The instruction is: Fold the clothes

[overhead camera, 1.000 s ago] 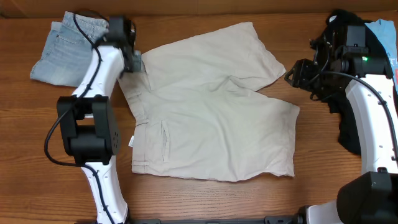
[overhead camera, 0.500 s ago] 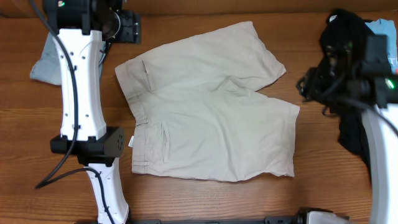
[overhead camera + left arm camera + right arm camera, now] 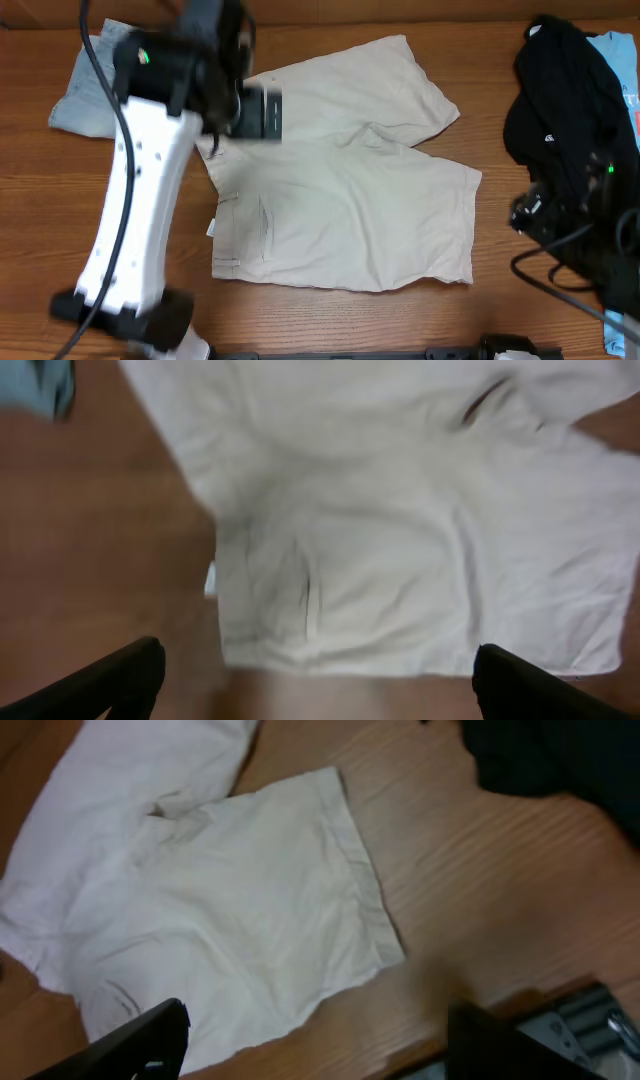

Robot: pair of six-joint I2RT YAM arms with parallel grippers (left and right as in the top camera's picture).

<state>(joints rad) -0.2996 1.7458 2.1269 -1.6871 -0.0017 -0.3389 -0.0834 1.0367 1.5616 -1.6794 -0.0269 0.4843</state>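
shorts (image 3: 340, 180): we see a pale khaki pair lying flat and open on the wooden table (image 3: 100, 260), waistband to the left, both legs running right, the far leg splayed a little away from the near one
handling: we judge the cloth light, soft and limp, neither slippery nor fragile; it should drape from any pinch and drag on the wood rather than slide as one piece
stiffer parts: the waistband, seams and leg hems look thicker, so we expect them to hold a grip and a crease better than the open panels
where to hold: we would pinch a waistband corner with one claw and the hem corner of the same leg with the other, so that an edge lifts evenly
left claw (image 3: 318, 665): released, fingers spread wide with nothing between them; in the overhead view it is blurred above the waistband end; its own camera shows the shorts (image 3: 400, 540) spread below, apart from the fingers
right claw (image 3: 320, 1020): released and empty, fingers wide; the near leg hem of the shorts (image 3: 230, 900) lies ahead and to its left, not touching
neighbours: a denim garment (image 3: 75, 95) lies beyond the waistband, a black garment (image 3: 560, 100) sits well apart at the right edge
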